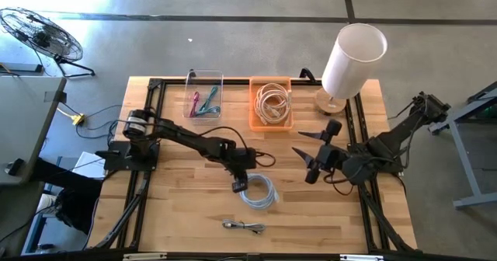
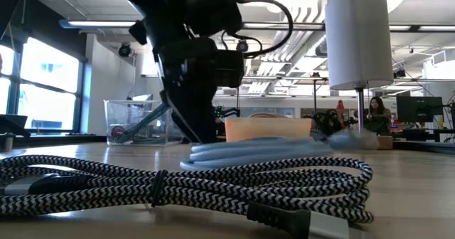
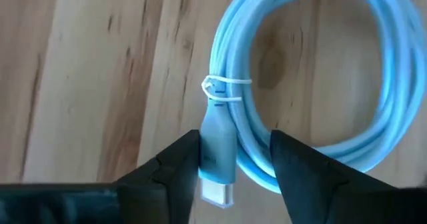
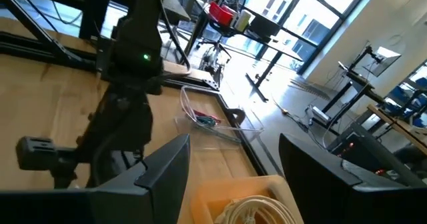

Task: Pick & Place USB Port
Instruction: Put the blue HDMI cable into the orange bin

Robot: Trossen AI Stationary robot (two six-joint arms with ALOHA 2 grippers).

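Note:
A light blue USB cable (image 1: 258,191), coiled and tied with a white twist tie, lies flat on the wooden table near its middle. My left gripper (image 1: 239,182) is down at the coil's left end, pointing down. In the left wrist view it (image 3: 230,167) is open, and its fingers stand on either side of the cable's blue plug (image 3: 217,154) and several coil strands. In the low view the left gripper (image 2: 190,121) stands behind the blue coil (image 2: 270,152). My right gripper (image 1: 307,161) hovers open to the right of the coil, clear of it. My left gripper comes from above with its fingers on either side of the blue plug (image 3: 215,141), near the metal tip. One finger (image 3: 183,164) lies right against the plug's side; I cannot tell whether it touches. The cable lies flat on the table.
A black-and-white braided cable (image 1: 243,227) lies near the table's near edge, large in the low view (image 2: 185,189). At the far edge stand an orange bin (image 1: 272,103) of white cables, a clear bin (image 1: 205,98) of coloured cables and a white lamp (image 1: 353,59).

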